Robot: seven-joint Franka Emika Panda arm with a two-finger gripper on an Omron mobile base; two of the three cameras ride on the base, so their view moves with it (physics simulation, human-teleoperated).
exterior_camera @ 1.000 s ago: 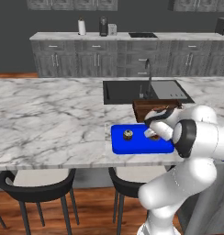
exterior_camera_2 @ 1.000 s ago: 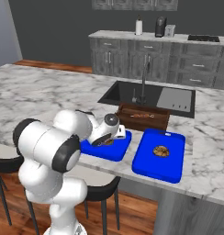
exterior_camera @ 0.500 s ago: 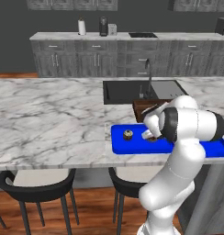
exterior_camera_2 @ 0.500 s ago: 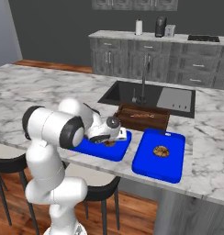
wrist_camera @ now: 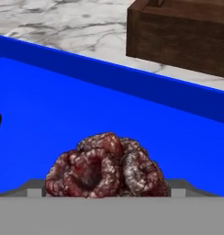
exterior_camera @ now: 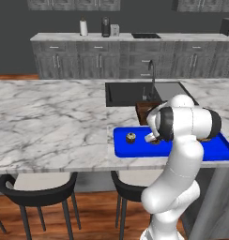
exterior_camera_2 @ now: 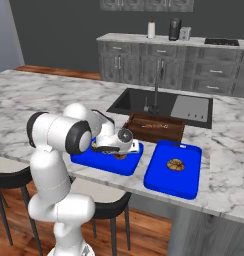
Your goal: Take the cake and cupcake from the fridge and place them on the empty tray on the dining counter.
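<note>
A: Start at the gripper [exterior_camera_2: 125, 150]. What state is it in?

B: Low over the tray [exterior_camera_2: 86, 159], jaws spread wide. The fingers themselves are hard to make out; the hand's white body covers most of them from the right base camera, and the forearm blocks them from the left one.

A: Is it holding anything?

B: Nothing that I can see. The cake [wrist_camera: 107, 166] sits on the tray floor right under the hand, red top up. Its base is cut off at the bottom of the hand camera, so I cannot say whether a finger touches it.

A: The cupcake?

B: On the same tray, near the cake, standing upright [exterior_camera: 130, 138]. From the right the arm hides part of it.

A: The tray's position?

B: On the counter [exterior_camera: 50, 117], at its near edge, in front of the sink [exterior_camera_2: 159, 102]. A brown wooden tray [wrist_camera: 178, 34] stands just behind it. The tray's right part is hidden by the arm from the left.

A: Anything else?

B: A second blue tray [exterior_camera_2: 174, 170] lies just beside, holding a small round brown item [exterior_camera_2: 175, 164], too small to identify.
</note>
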